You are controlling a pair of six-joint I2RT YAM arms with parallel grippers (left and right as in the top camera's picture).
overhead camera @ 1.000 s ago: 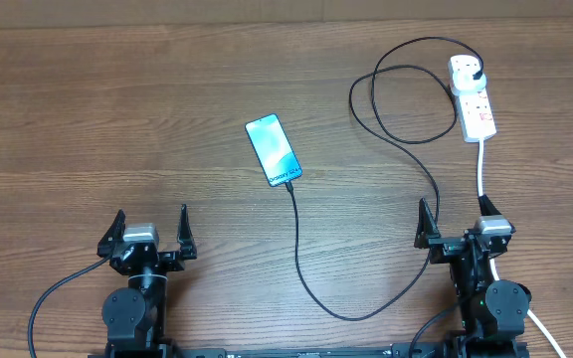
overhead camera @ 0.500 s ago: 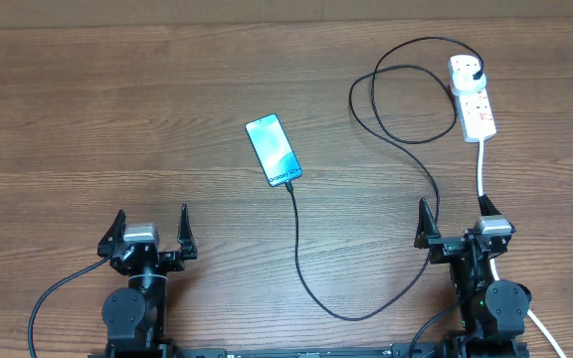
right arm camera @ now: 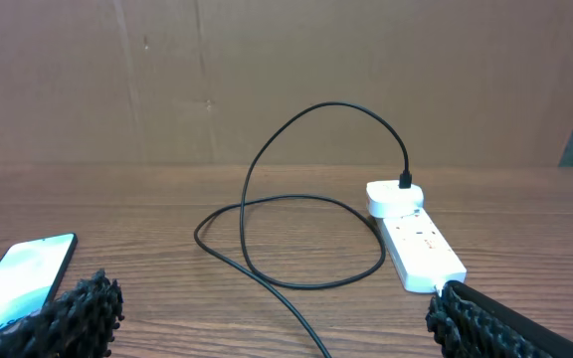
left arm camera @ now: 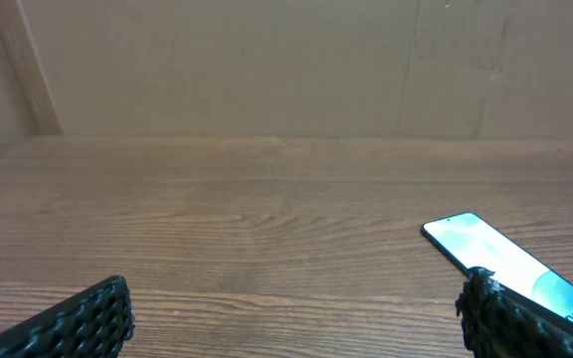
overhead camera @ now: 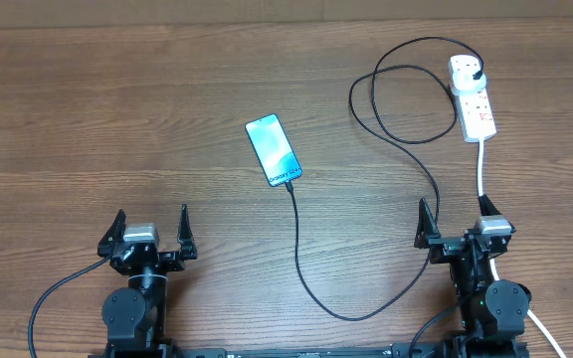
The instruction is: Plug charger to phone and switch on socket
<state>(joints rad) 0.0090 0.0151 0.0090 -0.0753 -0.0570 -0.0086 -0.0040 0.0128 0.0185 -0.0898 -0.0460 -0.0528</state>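
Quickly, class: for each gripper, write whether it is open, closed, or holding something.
Left gripper: open, holding nothing.
Right gripper: open, holding nothing.

A brown wood-grain counter (overhead camera: 107, 109) fills the overhead view. Along its far edge stands a plain tan board wall (left arm camera: 267, 60), marked by faint upright seams.

Lit phone (overhead camera: 274, 149) wired to white socket (overhead camera: 473, 99)
The phone lies flat, askew; black charger (overhead camera: 297, 249) loops from its lower end into the socket.
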